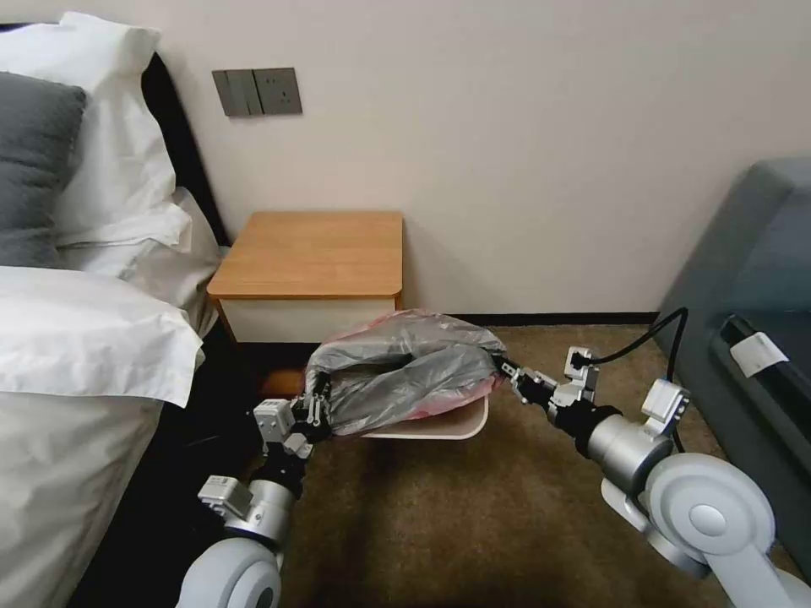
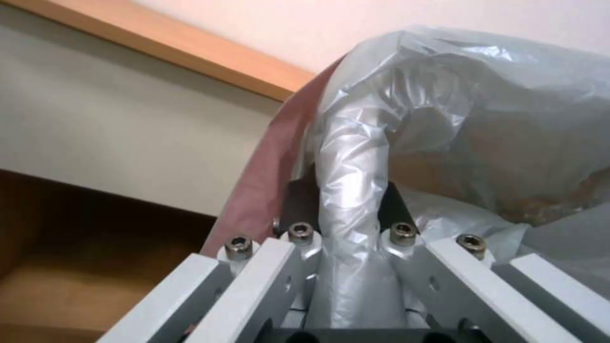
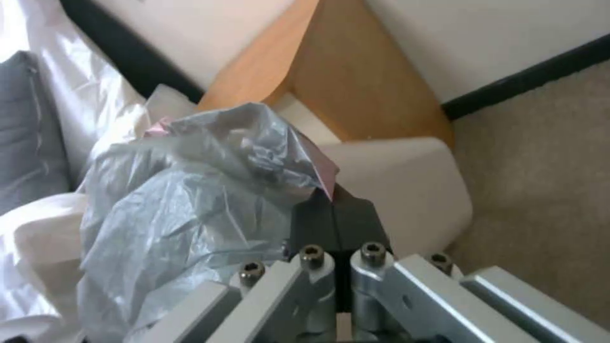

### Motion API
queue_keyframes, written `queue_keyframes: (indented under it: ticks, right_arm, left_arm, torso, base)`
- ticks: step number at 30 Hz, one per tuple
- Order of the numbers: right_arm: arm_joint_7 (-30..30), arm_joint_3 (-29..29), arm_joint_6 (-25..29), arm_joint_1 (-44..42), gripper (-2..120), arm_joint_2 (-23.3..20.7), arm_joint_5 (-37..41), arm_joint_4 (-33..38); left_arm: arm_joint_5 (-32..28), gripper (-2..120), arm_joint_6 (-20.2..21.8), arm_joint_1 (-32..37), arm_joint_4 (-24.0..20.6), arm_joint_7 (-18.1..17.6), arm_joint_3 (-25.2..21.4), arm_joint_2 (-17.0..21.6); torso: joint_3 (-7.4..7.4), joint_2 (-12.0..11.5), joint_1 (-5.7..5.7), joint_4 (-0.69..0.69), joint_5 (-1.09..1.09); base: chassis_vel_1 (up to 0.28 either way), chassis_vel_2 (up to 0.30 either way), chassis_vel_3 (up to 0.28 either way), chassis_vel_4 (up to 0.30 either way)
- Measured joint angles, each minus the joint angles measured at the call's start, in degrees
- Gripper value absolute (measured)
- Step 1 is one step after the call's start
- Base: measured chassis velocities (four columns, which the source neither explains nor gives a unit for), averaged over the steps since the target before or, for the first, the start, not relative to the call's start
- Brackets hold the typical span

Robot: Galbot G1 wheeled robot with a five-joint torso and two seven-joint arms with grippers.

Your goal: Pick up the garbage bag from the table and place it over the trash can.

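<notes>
The grey garbage bag (image 1: 405, 371) with its pinkish rim hangs stretched between my two grippers, low in front of the table (image 1: 312, 253). It covers most of the cream trash can (image 1: 439, 429), whose near rim shows beneath it. My left gripper (image 1: 317, 412) is shut on the bag's left end; in the left wrist view a bunched strand of the bag (image 2: 352, 157) runs between its fingers (image 2: 299, 205). My right gripper (image 1: 507, 370) is shut on the right end, its pads (image 3: 318, 221) pressed together at the bag's (image 3: 190, 200) pink corner, above the trash can (image 3: 407, 190).
A bed with white pillows (image 1: 101, 169) and a grey pillow (image 1: 34, 160) fills the left side. A grey sofa (image 1: 752, 279) stands at the right. Brown carpet (image 1: 473, 523) lies open in front of the trash can. Wall switches (image 1: 258, 91) sit above the table.
</notes>
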Motion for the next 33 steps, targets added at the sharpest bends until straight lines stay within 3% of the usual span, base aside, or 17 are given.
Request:
queue_keyframes:
  ticks: [18, 33]
  right_arm:
    - [-5.3, -1.0, -1.5, -3.0, 0, 1.0, -3.3, 1.9]
    - [-12.0, -1.9, -1.5, -4.8, 0, 1.0, -12.5, 1.6]
  left_arm:
    - [-8.3, 5, 2.9, -1.5, -0.4, -2.4, -1.2, 0.0]
    - [-13.3, 5, 5.2, -3.5, -0.8, -4.9, -2.0, 0.3]
  torso:
    - [0.00, 0.0, 0.00, 0.00, -0.01]
    - [0.00, 0.0, 0.00, 0.00, 0.00]
  base:
    - [0.000, 0.000, 0.000, 0.000]
    - [0.000, 0.000, 0.000, 0.000]
